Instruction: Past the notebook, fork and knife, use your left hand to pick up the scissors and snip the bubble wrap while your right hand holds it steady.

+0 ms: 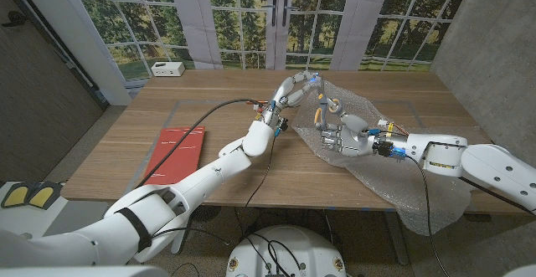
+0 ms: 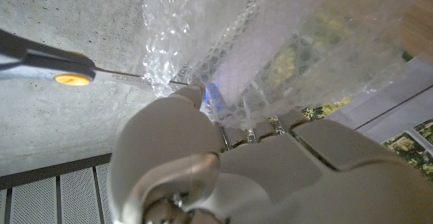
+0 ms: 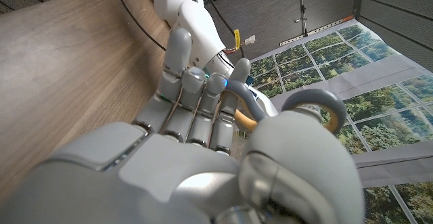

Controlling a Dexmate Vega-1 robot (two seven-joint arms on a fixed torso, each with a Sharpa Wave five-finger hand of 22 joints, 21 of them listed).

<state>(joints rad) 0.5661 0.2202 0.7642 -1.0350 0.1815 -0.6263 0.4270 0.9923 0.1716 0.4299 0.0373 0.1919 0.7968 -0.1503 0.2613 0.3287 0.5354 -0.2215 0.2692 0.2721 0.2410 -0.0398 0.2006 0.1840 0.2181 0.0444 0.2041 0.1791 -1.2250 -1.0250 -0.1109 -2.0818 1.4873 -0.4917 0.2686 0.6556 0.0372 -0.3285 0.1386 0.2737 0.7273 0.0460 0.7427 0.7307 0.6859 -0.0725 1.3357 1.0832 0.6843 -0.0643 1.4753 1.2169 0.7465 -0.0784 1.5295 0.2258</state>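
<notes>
Closest to the camera, the robot's left arm [image 1: 201,176] comes in from the lower left corner and stretches out over the wooden table [image 1: 209,89] toward its middle. Beside that arm, near the table's left edge, a red notebook [image 1: 176,153] lies flat, and a small white box [image 1: 167,69] sits at the far left corner, well apart from everything else. At the end of the arm the left hand [image 1: 293,90] is raised above the table with its fingers curled toward the lifted edge of the bubble wrap [image 1: 394,181]. The left wrist view shows a fingertip touching the wrap, but I cannot tell whether the hand truly grips the sheet or only rests against it. Just to the right of it are the scissors [image 1: 325,112], grey-handled with orange inside the loops. Their blade points at the wrap's raised edge and meets it beside the left fingertip. The right hand [image 1: 347,135] holds the scissors; in the right wrist view its thumb and fingers are closed around the handle loops. Its arm reaches in from the right side. The bubble wrap spreads across the right part of the table under the right forearm, crumpled upward between the two hands, and its near end hangs over the table's front edge.
</notes>
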